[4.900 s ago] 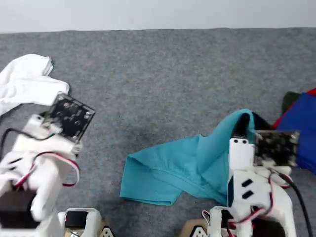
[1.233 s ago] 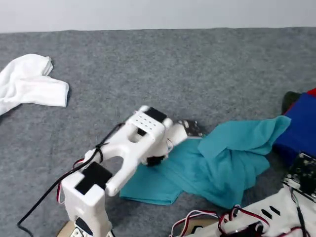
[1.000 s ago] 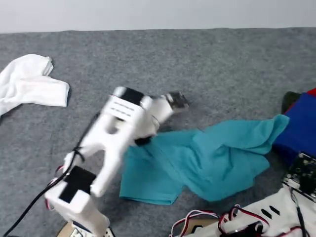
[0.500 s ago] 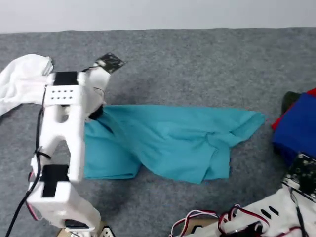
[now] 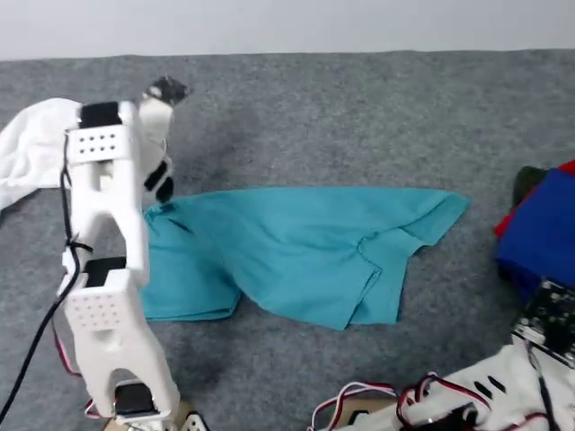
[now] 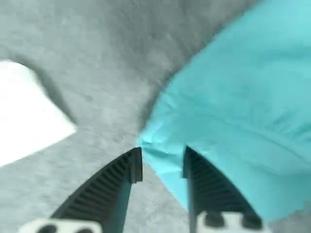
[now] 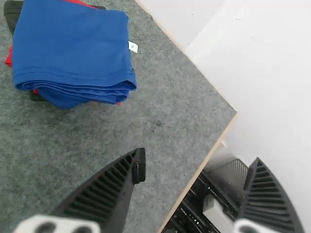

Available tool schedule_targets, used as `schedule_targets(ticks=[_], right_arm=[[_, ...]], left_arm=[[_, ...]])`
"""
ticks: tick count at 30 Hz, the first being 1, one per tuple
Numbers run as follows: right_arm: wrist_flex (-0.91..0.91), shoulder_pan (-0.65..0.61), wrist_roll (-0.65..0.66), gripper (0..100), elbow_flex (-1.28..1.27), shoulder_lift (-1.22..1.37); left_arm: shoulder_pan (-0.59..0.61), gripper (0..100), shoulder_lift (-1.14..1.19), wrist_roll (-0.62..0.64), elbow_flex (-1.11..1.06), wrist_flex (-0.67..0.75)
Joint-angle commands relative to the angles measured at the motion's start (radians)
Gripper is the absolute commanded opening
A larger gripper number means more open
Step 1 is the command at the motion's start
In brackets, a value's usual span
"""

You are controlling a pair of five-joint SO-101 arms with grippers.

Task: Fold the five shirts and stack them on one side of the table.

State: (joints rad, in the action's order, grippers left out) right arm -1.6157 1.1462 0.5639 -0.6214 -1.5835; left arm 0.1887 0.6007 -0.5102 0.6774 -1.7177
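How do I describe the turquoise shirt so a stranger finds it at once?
Start at the middle of the grey table. The turquoise shirt lies there, spread out; the white shirt is bunched at one edge, the blue shirt folded at the other.

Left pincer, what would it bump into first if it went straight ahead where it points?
Probably the crumpled edge of the teal cotton shirt, lying just beyond the left pincer tips, though the depth is unclear.
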Motion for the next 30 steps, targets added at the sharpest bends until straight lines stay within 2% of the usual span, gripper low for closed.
schedule_targets(ticks=[1, 5, 13, 19, 24, 30], right_arm=[[-0.005, 0.01, 0.011, 32.3, 0.049, -0.004], [-0.005, 0.01, 0.011, 32.3, 0.049, -0.004], [-0.005, 0.01, 0.011, 32.2, 0.049, -0.004], [-0.005, 0.01, 0.011, 32.2, 0.044, -0.004], [-0.005, 0.007, 0.011, 32.2, 0.044, -0.004], [-0.007, 0.01, 0.009, 32.2, 0.044, -0.004]], left_arm=[[-0.006, 18, -0.028, -0.023, 0.12, -0.037], [-0.058, 18, -0.121, -0.031, 0.012, -0.038], [-0.273, 17, -0.486, -0.029, -0.503, -0.035], [-0.443, 17, -0.706, -0.011, -0.811, -0.031], [-0.552, 17, -0.741, 0.003, -0.966, 0.005], [-0.638, 18, -0.741, 0.003, -1.107, 0.15]])
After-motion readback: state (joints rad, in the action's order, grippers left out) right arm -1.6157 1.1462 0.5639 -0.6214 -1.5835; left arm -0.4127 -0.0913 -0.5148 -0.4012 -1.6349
